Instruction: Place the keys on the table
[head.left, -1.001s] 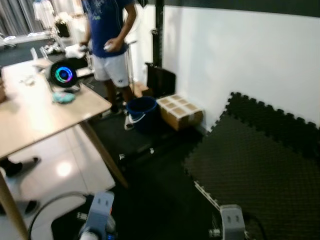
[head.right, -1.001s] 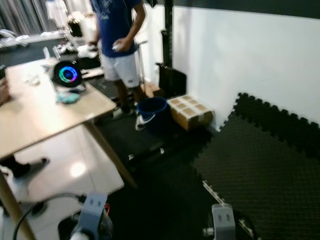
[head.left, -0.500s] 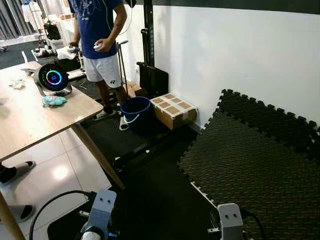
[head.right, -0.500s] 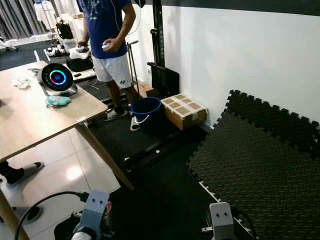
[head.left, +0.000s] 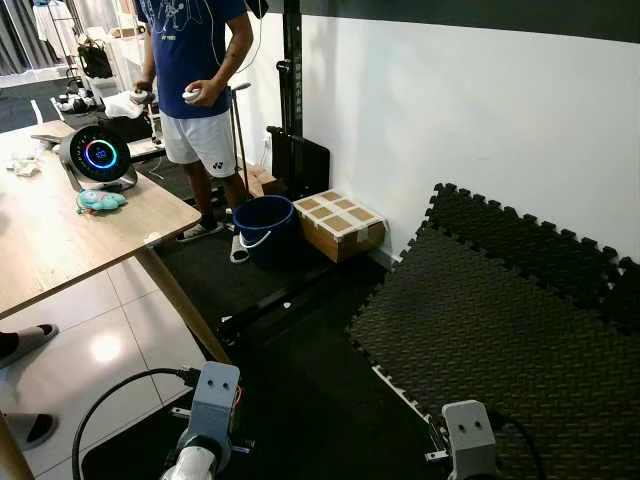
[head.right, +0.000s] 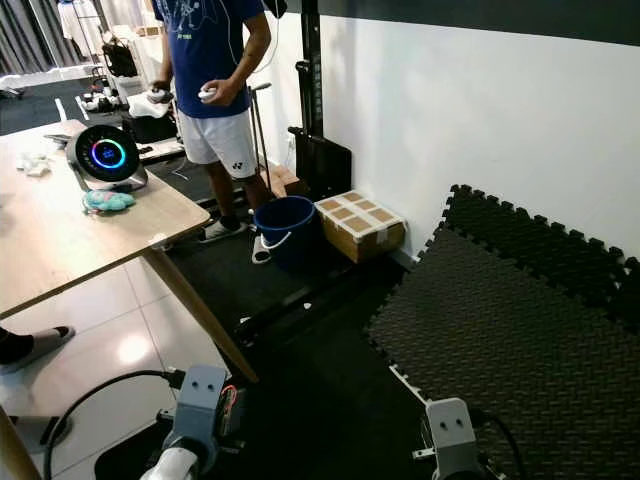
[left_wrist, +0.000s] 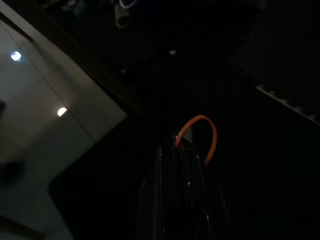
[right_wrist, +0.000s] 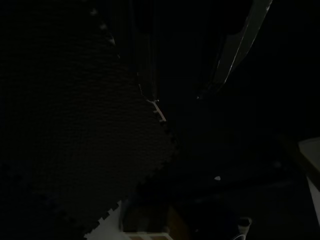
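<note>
In the dark left wrist view, my left gripper (left_wrist: 178, 143) is shut on the keys, of which an orange loop (left_wrist: 210, 131) curls out past the fingertips above the dark floor. The light wooden table (head.left: 60, 245) stands to my left, its near corner well apart from my arms. My left wrist (head.left: 214, 392) and right wrist (head.left: 466, 438) hang low at the bottom of the eye views. The right gripper (right_wrist: 177, 97) hangs over the foam mat with its two fingers apart and nothing between them.
On the table sit a round speaker with a glowing ring (head.left: 97, 155) and a teal cloth (head.left: 100, 200). A person in a blue shirt (head.left: 195, 60) stands beyond it. A blue bucket (head.left: 265, 225), cardboard box (head.left: 338, 222), dark foam mats (head.left: 500, 330) and a floor cable (head.left: 110, 400) lie ahead.
The camera has turned and steadied: the table, person and bucket sit further left in the picture and the blur is gone. My arms have shifted, at much the same height.
</note>
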